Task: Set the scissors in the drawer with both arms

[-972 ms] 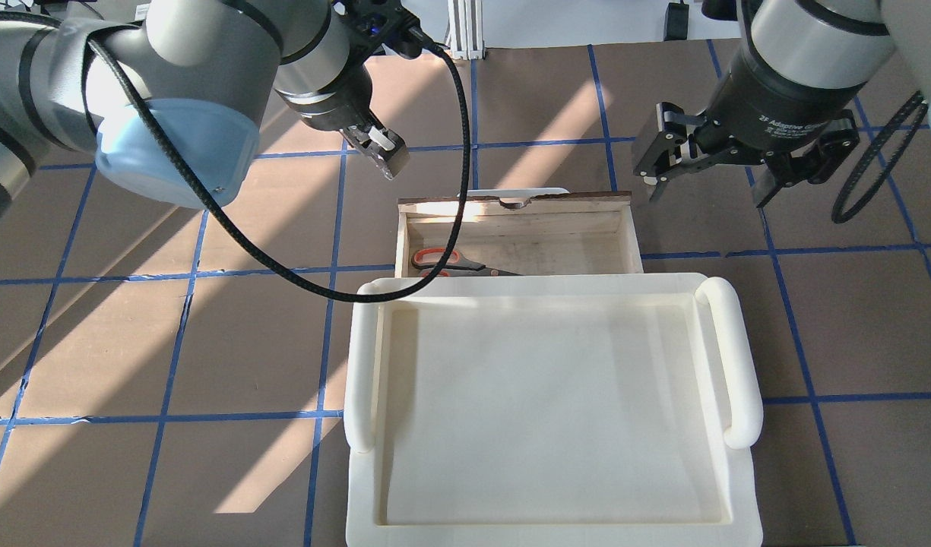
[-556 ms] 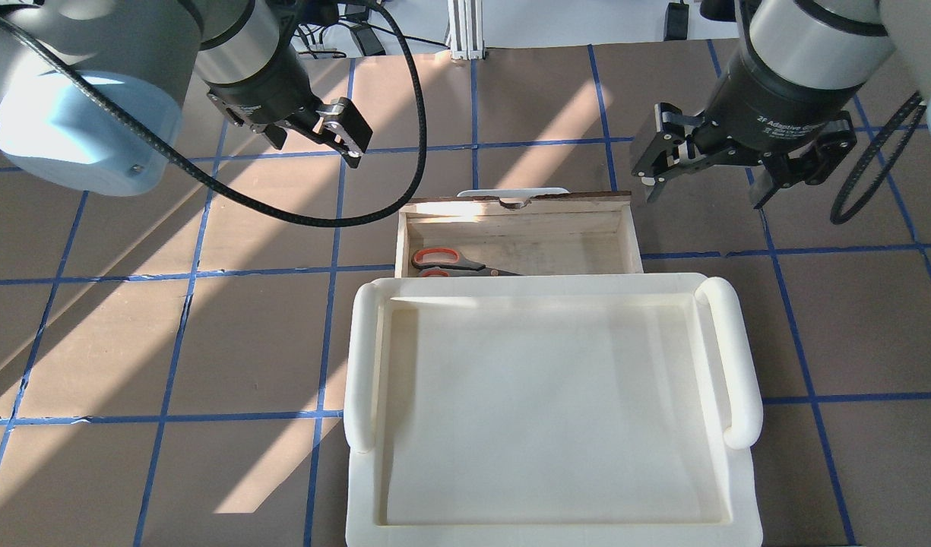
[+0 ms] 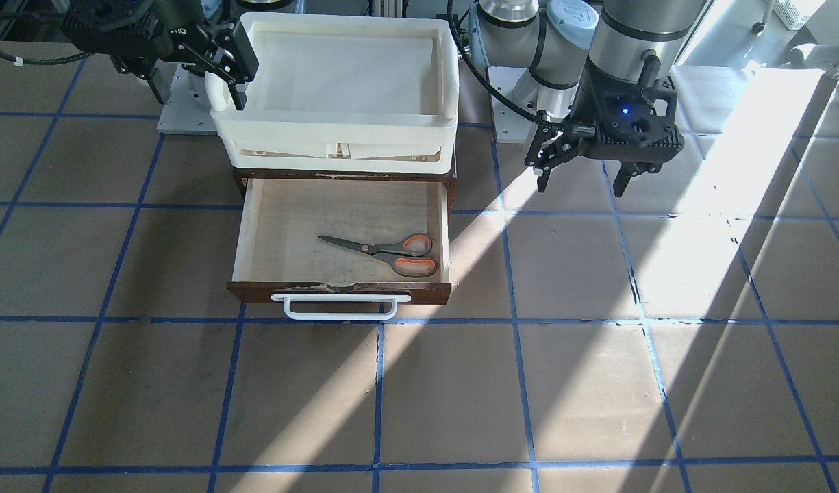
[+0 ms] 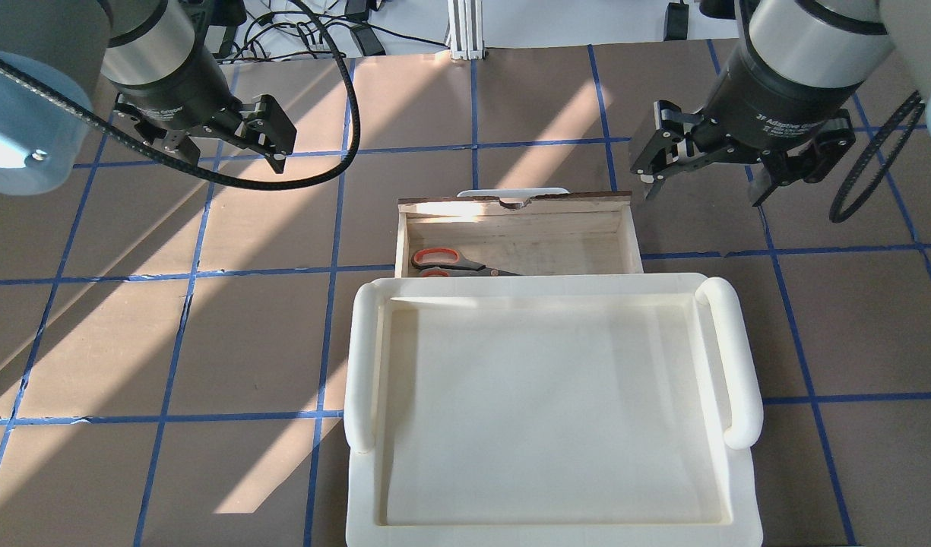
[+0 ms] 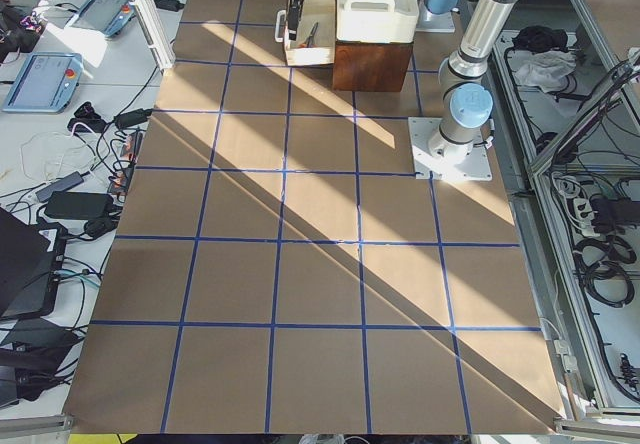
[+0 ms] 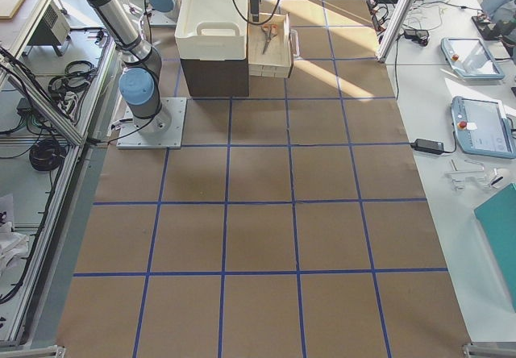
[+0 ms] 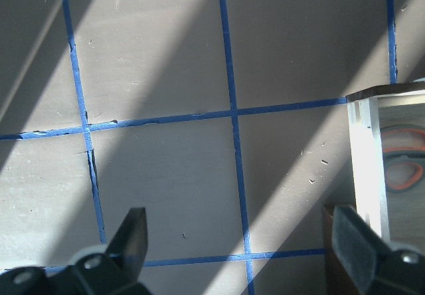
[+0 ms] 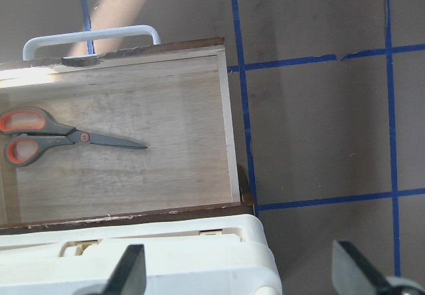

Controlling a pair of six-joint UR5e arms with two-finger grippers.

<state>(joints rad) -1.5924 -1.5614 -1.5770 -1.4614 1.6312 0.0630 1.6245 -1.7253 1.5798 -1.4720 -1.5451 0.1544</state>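
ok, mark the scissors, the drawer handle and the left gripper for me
scissors (image 3: 368, 249), exterior front-facing view, on the pivot between blades and loops.
drawer handle (image 3: 340, 316), exterior front-facing view, middle of the white bar.
left gripper (image 3: 581, 187), exterior front-facing view, midway between its open fingertips.

I see pale, matt raw plywood inside the drawer (image 3: 289, 226); its dark-stained wooden front is chipped rough. The scissors (image 3: 381, 250) have dull dark metal blades, and their loops look like plastic, I think. The tray (image 3: 337, 130) is smooth white plastic, and the table (image 3: 460, 397) is a matt brown, paper-like sheet.
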